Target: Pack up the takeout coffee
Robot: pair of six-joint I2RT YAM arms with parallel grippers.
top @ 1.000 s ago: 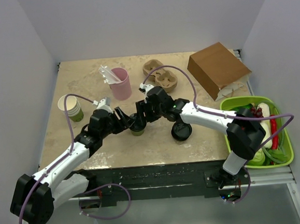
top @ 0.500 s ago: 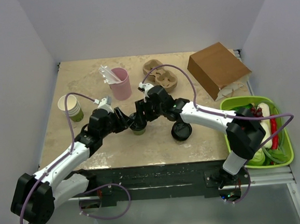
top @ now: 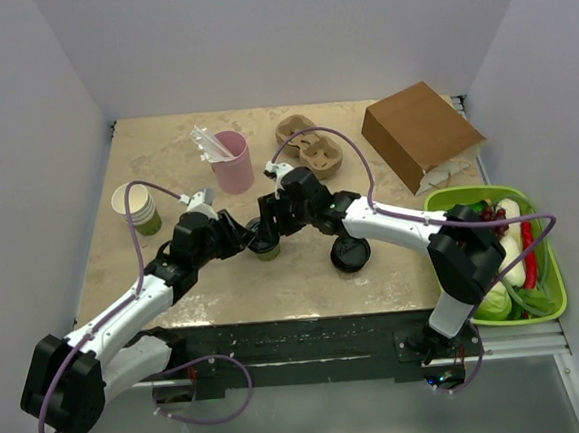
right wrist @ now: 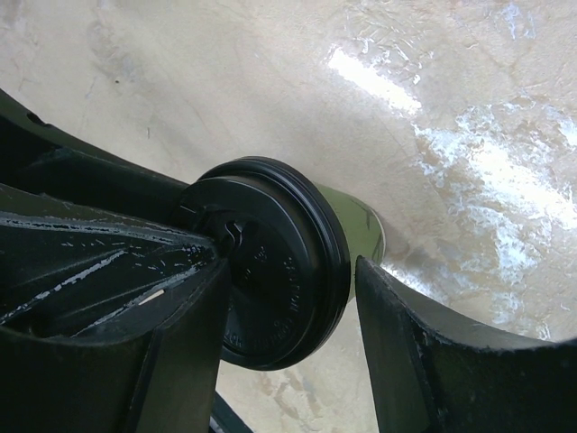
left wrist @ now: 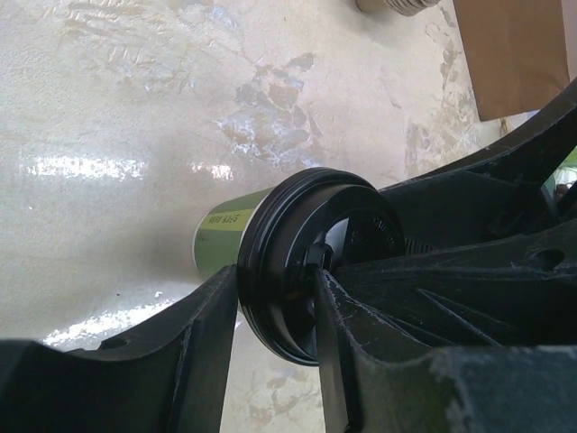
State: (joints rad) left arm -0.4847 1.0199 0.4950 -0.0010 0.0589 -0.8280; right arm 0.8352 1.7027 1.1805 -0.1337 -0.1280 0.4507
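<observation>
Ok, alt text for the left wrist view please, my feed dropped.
The takeout coffee, black lid up and a green band on its side, stands on the marbled table with the left gripper straddling the near part of the lid's rim. The right gripper fills the frame's right side, at the lid.

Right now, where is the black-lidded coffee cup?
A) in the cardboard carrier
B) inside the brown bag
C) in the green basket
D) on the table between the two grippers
D: the takeout coffee stands on the table, with the left gripper and right gripper both at its lid.
</observation>
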